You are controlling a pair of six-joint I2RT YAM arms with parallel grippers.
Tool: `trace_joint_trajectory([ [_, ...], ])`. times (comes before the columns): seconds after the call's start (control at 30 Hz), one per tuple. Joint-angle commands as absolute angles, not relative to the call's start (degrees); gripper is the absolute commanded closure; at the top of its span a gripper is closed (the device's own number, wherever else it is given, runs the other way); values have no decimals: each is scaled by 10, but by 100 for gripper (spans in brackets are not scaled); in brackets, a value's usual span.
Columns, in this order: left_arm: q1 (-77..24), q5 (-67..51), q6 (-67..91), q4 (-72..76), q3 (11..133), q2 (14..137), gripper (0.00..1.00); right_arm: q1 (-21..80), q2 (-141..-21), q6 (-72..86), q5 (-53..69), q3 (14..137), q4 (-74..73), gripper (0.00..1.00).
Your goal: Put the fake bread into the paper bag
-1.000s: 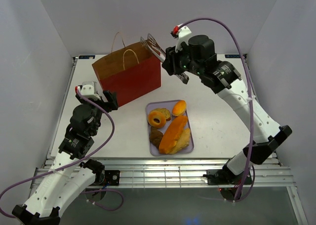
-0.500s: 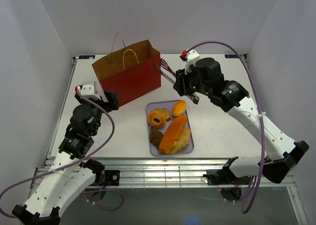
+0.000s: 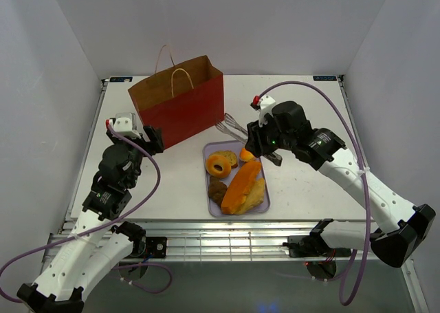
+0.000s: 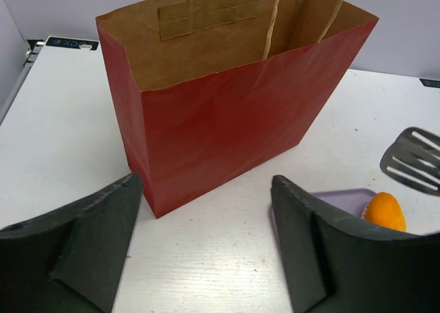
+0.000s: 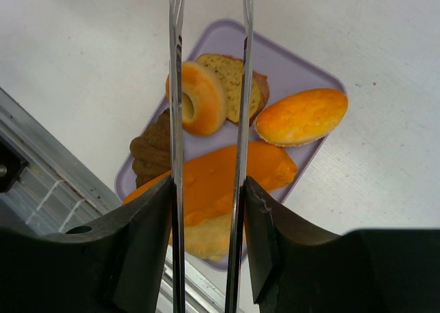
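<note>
From above, we see the fake bread (image 3: pixel 240 186) on the tray (image 3: pixel 258 210), at five o'clock from the paper bag (image 3: pixel 180 110); apparently nothing is bagged, though the bag's floor is hidden. Left wrist: our left gripper (image 4: pixel 206 217) gapes empty. Right wrist: the right gripper (image 5: pixel 206 217) pinches the tongs (image 5: pixel 177 86) over the bread.

The paper bag (image 3: pixel 180 110) stood open-mouthed, its top crossed only by two cord handles (image 4: pixel 272 23); bare table (image 3: pixel 302 93) lay open to the bag's right, while metal tongs (image 3: pixel 232 126) and a laden tray (image 3: pixel 208 150) crowded its near-right corner
</note>
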State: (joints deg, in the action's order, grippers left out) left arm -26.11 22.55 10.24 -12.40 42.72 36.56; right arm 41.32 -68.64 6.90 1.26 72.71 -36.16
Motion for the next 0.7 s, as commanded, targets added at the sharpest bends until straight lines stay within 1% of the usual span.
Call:
trace_joint_trajectory([
  [0.0, -265, 232, 100, -123, 424, 368, 11, 416, -664, 62, 59, 703, -357, 51],
  [0.07, -265, 236, 100, -122, 424, 371, 7, 419, -659, 59, 67, 693, -361, 50],
  [0.17, -264, 239, 101, -123, 423, 371, 7, 425, -650, 58, 76, 664, -362, 50],
  [0.23, -265, 243, 100, -122, 423, 372, 5, 429, -644, 55, 77, 640, -359, 48],
  [0.33, -265, 243, 101, -123, 423, 374, 4, 435, -635, 45, 87, 617, -359, 44],
  [0.67, -265, 243, 100, -122, 422, 379, 4, 449, -635, 28, 59, 593, -374, 41],
])
